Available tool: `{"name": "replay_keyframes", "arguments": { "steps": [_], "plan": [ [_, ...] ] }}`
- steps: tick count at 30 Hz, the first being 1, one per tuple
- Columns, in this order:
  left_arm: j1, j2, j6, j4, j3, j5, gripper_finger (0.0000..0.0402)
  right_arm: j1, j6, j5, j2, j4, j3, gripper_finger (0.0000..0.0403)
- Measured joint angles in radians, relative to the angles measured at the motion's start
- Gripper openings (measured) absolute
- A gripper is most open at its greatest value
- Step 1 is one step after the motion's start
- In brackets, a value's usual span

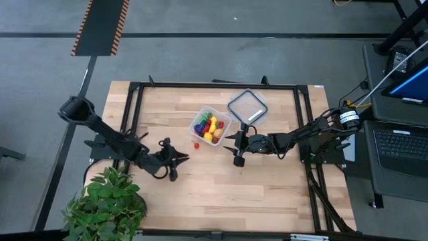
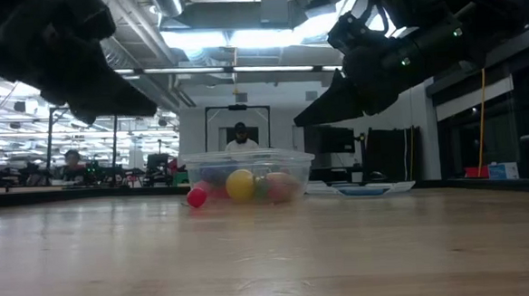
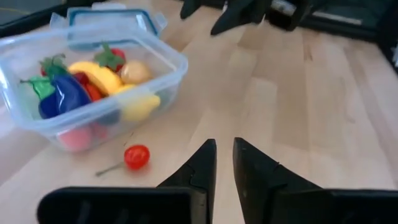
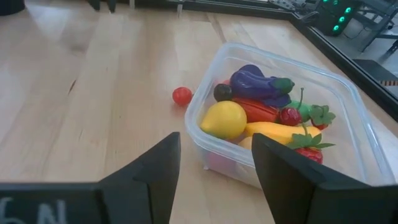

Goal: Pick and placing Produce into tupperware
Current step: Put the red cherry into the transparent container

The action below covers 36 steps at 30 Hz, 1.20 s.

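Ahead of your empty, nearly closed left gripper [image 3: 224, 163], one red cherry tomato [image 3: 136, 156] lies outside the filled tupperware [image 3: 163, 73]; right gripper [image 4: 216, 167] waits open, empty.

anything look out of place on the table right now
One piece: a small red cherry tomato lies loose on the wood beside the tupperware, apart from its wall, while the other produce is piled inside. Neither gripper holds anything. The lid lies flat beside the tub, which looks normal.
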<state>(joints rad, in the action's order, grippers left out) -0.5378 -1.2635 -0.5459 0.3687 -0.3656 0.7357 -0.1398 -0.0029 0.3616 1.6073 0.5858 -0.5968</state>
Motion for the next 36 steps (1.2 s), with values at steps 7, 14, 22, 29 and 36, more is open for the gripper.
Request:
{"name": "replay_keyframes", "arguments": {
  "steps": [7,14,22,29,36],
  "plan": [
    [0.028,-0.101,-0.07,0.003,0.0,-0.001,0.0037,0.0,-0.002,0.0,0.0,0.0,0.0,0.02],
    [0.103,-0.187,-0.125,0.034,0.0,-0.001,0.0049,0.0,-0.005,0.0,0.0,0.0,0.0,0.02],
    [0.157,-0.219,-0.095,0.092,0.0,-0.072,0.0139,0.0,-0.006,0.0,0.0,0.0,0.0,0.02],
    [0.189,-0.219,0.023,0.096,-0.016,-0.094,0.0193,0.0,-0.009,0.0,0.0,-0.001,0.0,0.02],
    [0.221,-0.219,0.215,0.095,-0.053,-0.168,0.0194,0.0,-0.009,0.0,0.0,-0.001,0.0,0.02]
  ]
}}
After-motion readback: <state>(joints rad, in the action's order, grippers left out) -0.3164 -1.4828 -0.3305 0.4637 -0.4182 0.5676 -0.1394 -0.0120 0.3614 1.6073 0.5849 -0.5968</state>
